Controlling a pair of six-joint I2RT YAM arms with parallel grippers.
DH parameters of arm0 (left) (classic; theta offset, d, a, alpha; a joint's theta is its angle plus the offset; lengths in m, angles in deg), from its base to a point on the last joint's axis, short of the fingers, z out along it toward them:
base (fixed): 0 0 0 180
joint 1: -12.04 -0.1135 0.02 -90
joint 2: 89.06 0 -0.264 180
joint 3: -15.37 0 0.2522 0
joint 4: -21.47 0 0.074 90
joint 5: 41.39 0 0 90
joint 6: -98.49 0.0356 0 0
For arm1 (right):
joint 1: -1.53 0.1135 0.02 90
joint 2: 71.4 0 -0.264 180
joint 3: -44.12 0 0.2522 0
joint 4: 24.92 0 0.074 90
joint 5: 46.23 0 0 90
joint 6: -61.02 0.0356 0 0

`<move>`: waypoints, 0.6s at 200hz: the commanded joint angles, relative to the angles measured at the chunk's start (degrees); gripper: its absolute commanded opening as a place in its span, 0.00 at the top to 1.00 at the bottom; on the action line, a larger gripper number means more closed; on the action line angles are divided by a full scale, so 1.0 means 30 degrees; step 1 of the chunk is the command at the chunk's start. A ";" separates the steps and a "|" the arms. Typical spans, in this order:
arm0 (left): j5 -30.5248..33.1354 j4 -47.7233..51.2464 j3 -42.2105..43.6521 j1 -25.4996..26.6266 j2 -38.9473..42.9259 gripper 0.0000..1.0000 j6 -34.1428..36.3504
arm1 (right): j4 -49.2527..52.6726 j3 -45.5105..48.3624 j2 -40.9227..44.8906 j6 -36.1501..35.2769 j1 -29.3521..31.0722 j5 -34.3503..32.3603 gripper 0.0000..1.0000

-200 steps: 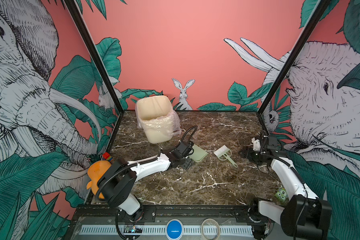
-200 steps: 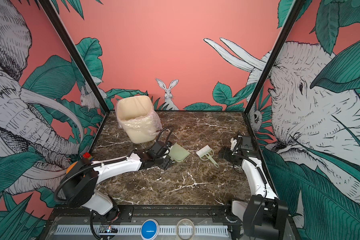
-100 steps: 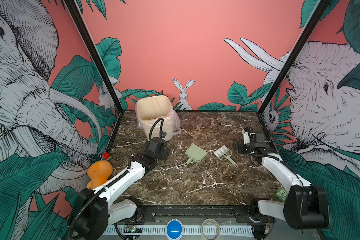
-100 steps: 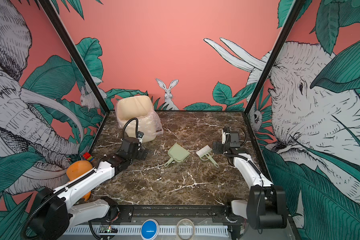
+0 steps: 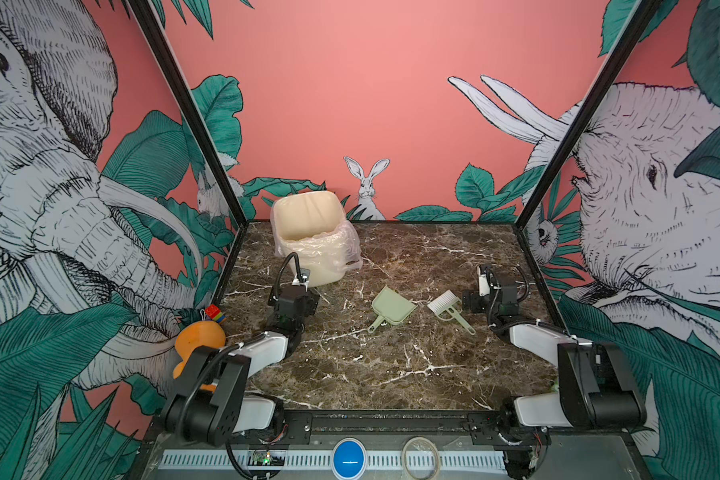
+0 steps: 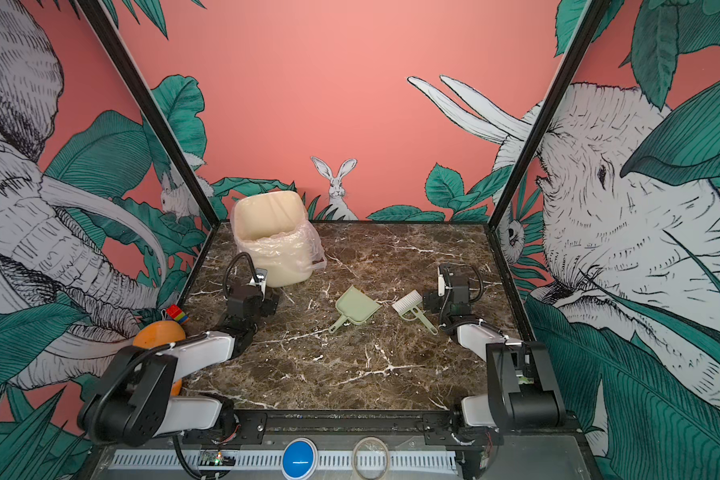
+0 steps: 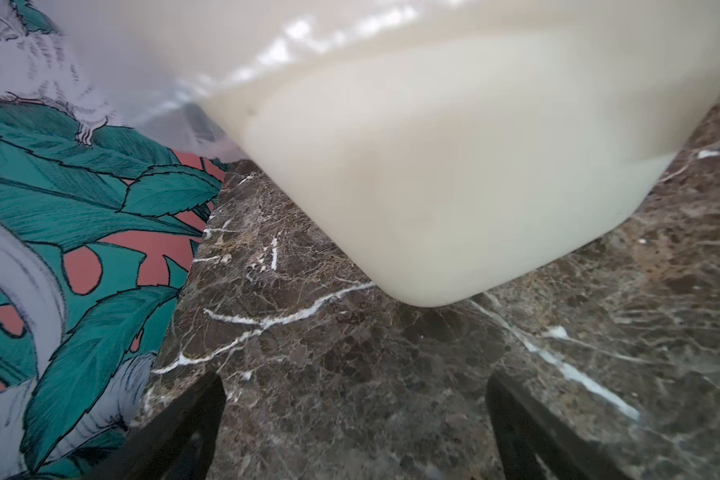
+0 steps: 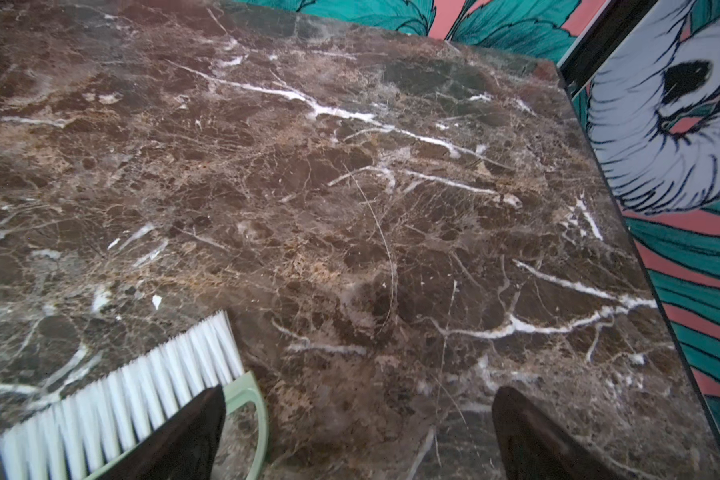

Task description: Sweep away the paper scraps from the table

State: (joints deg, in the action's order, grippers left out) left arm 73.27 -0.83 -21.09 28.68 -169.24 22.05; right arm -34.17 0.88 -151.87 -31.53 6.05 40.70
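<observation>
No paper scraps show on the table [image 5: 391, 365] [image 6: 329, 365] in any view. In both top views a pale green dustpan [image 5: 393, 309] [image 6: 356, 307] and a white-bristled brush [image 5: 445, 303] [image 6: 408, 303] lie loose mid-table. My left gripper [image 5: 308, 296] [image 7: 354, 386] is open and empty, low over the marble just in front of the cream bin [image 5: 308, 232] [image 7: 433, 166]. My right gripper [image 5: 470, 301] [image 8: 358, 395] is open too. It holds nothing, and one finger sits beside the brush head [image 8: 121, 395].
The bin with its clear liner [image 6: 308, 249] stands at the back left. An orange object [image 5: 198, 338] and a coloured cube [image 5: 213, 312] lie off the table's left edge. Black frame posts and walls close in both sides. A tape ring [image 5: 420, 455] lies in front.
My left gripper has drawn back left to the bin's front. My right gripper has shifted slightly forward and down. Both jaws opened wider.
</observation>
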 commanded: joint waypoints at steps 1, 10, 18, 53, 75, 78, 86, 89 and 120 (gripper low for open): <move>0.0026 -0.5363 0.0516 -0.0401 -0.1234 0.01 0.0525 | -0.3863 0.0302 -0.0246 -0.0743 0.0068 -0.0081 0.01; 0.0282 -0.6007 0.0574 -0.0482 -0.1778 0.01 0.0374 | -0.4066 0.0369 -0.0385 -0.0777 0.0052 -0.0002 0.01; 0.0281 -0.6753 0.0691 -0.0683 -0.2088 0.01 0.0292 | -0.4632 0.0636 -0.0560 -0.0848 0.0054 0.0160 0.01; -0.1360 -0.8045 0.1645 -0.1785 -0.2020 0.02 -0.0796 | -0.8023 0.2319 -0.1157 -0.0910 0.0062 0.0292 0.01; -0.1697 -0.7378 0.1611 -0.1928 -0.1707 0.02 -0.0931 | -0.9032 0.2684 -0.1423 -0.0828 -0.0007 0.0262 0.01; -0.1825 -0.7545 0.1658 -0.1964 -0.1755 0.02 -0.0923 | -0.9269 0.2791 -0.1534 -0.0848 -0.0003 0.0262 0.01; -0.1922 -0.7999 0.1728 -0.1976 -0.1961 0.02 -0.0882 | -1.0260 0.3078 -0.1948 -0.0822 -0.0028 0.0311 0.01; -0.1971 -0.8081 0.1761 -0.1992 -0.2006 0.02 -0.0909 | -1.0741 0.3247 -0.2164 -0.0821 -0.0023 0.0290 0.01; -0.2619 -0.9633 0.1936 -0.2612 -0.3208 0.02 -0.1360 | -1.2078 0.3684 -0.2696 -0.0781 -0.0057 0.0134 0.01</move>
State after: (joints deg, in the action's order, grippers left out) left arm 67.44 -22.16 -16.56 22.08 -175.66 19.36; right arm -62.78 11.44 -159.63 -33.71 6.03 41.35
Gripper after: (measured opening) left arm 0.980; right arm 0.992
